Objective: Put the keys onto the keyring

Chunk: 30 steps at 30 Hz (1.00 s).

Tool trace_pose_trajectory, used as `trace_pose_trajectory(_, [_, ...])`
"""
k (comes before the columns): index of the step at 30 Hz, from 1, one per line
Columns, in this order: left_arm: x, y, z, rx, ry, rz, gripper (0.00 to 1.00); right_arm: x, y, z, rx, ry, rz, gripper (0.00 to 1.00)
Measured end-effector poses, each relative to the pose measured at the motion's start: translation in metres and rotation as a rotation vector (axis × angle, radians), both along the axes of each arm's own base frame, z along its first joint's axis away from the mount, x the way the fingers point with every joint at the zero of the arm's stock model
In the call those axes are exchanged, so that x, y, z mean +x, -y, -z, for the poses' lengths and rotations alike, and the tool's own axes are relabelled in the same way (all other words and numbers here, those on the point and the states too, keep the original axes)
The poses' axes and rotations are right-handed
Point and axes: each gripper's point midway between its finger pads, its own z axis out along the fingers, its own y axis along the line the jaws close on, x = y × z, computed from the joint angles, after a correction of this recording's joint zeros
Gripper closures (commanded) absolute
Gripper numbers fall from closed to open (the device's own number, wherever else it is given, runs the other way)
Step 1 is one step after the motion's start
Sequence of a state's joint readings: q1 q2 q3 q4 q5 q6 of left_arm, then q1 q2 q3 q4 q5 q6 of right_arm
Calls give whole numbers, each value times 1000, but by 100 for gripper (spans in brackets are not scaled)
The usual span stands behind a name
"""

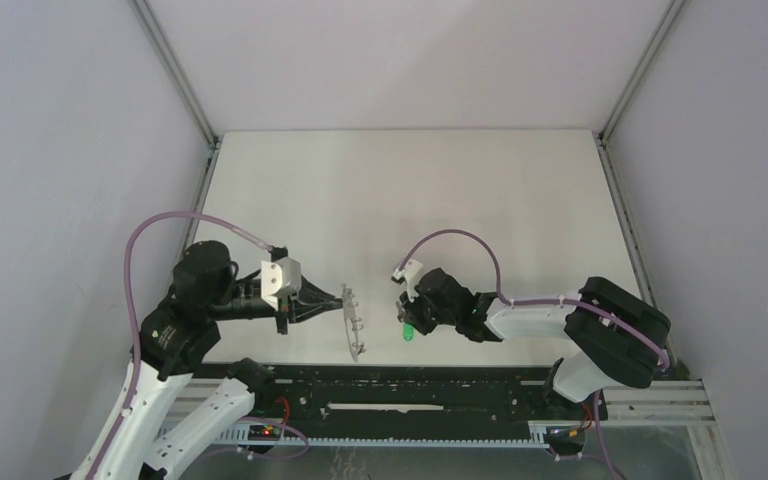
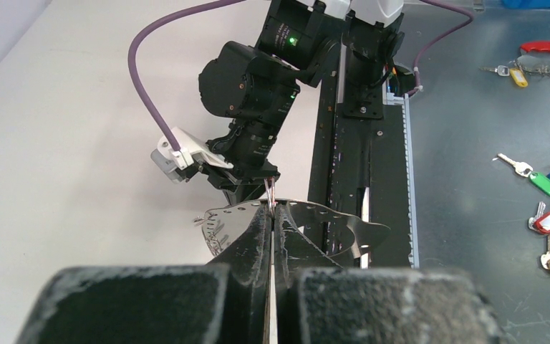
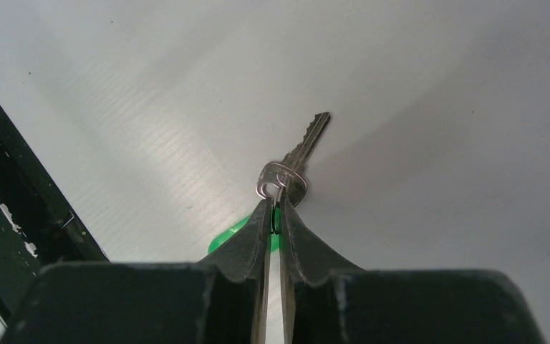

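My left hand [image 2: 272,213] is pressed tight on the keyring [image 2: 315,223], lower centre. My right hand [image 3: 276,209] pinches the green key [image 3: 304,147]. I should steady both and approach squarely.

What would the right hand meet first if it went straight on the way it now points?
Probably the table top. The right hand, gripping the green-headed key, points slanting down at it, with the keyring pinched in the left hand, though the heights of key and keyring are unclear.
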State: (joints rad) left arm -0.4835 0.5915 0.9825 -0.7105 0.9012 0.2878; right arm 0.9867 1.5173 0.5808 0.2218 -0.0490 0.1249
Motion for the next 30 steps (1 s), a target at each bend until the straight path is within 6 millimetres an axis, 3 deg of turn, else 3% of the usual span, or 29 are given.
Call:
trace_pose_trajectory(3, [0, 0, 0, -1, 1, 0, 100, -1, -1, -1, 3, 1, -5, 87])
trace_pose_trajectory(7, [-1, 0, 0, -1, 2, -1, 100, 0, -2, -1, 5, 7, -8, 100])
trace_pose_trajectory(17, [0, -1, 0, 0, 3, -3, 100, -1, -1, -9, 20, 31, -23, 100])
trace_pose_trajectory(20, [-1, -1, 0, -1, 5, -3, 100, -3, 0, -34, 76, 95, -46, 100])
trace_pose_trajectory(25, [-3, -1, 0, -4, 5, 5, 100, -12, 1, -102, 239, 256, -122, 100])
trace_pose_trajectory(30, [-7, 0, 0, -10, -1, 30, 100, -41, 0, -170, 397, 371, -295, 100])
